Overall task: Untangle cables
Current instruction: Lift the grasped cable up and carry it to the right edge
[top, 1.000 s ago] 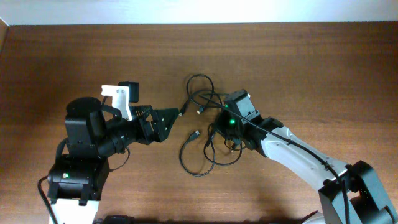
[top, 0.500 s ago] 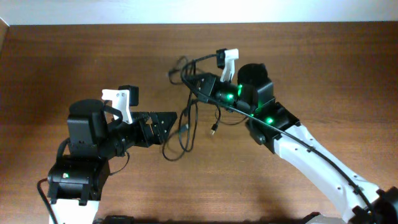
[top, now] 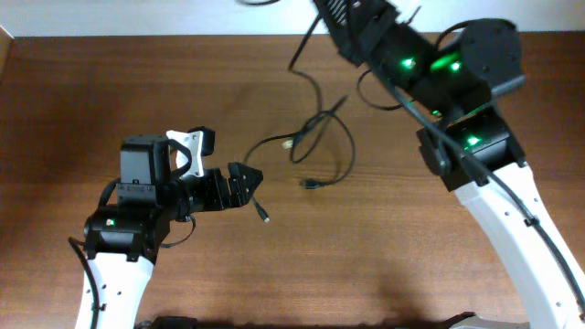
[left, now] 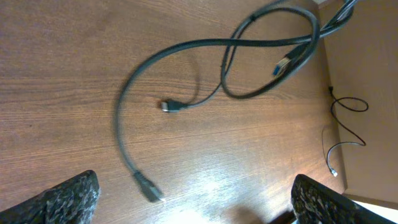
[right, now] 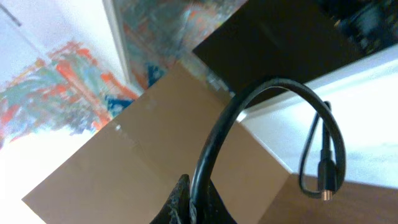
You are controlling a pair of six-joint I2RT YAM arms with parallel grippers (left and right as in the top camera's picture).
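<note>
Left claw (top: 249, 178) hovered low over the surface (top: 137, 82) with its fingers spread wide apart and nothing between them. That surface was dark brown wood with a visible grain, running out on all sides of the left claw. On the far side from the left claw it ended at a white wall (top: 137, 18). In the left wrist view a tan area (left: 367, 62) showed past the surface's edge, up and to the right of the left claw, with a thin wire (left: 348, 102) lying on it.

The cables (top: 351, 146) hung in loose black loops above the surface just ahead of the left claw. One short plug (top: 263, 217) hung closest to it and another plug (top: 311, 185) hung a little farther off. From the loops one strand climbed well away from the left claw to the right claw (right: 191, 205), which was clamped on it high above the surface. In the right wrist view that strand arched over the pinch and hung down to a free plug (right: 323, 186).

Behind it stood brown cardboard panels (right: 137, 162), a blurred patch of bright colours (right: 56, 93) and a dark panel (right: 292, 43). Whether the cardboard formed a box, and what it might hold, could not be told.
</note>
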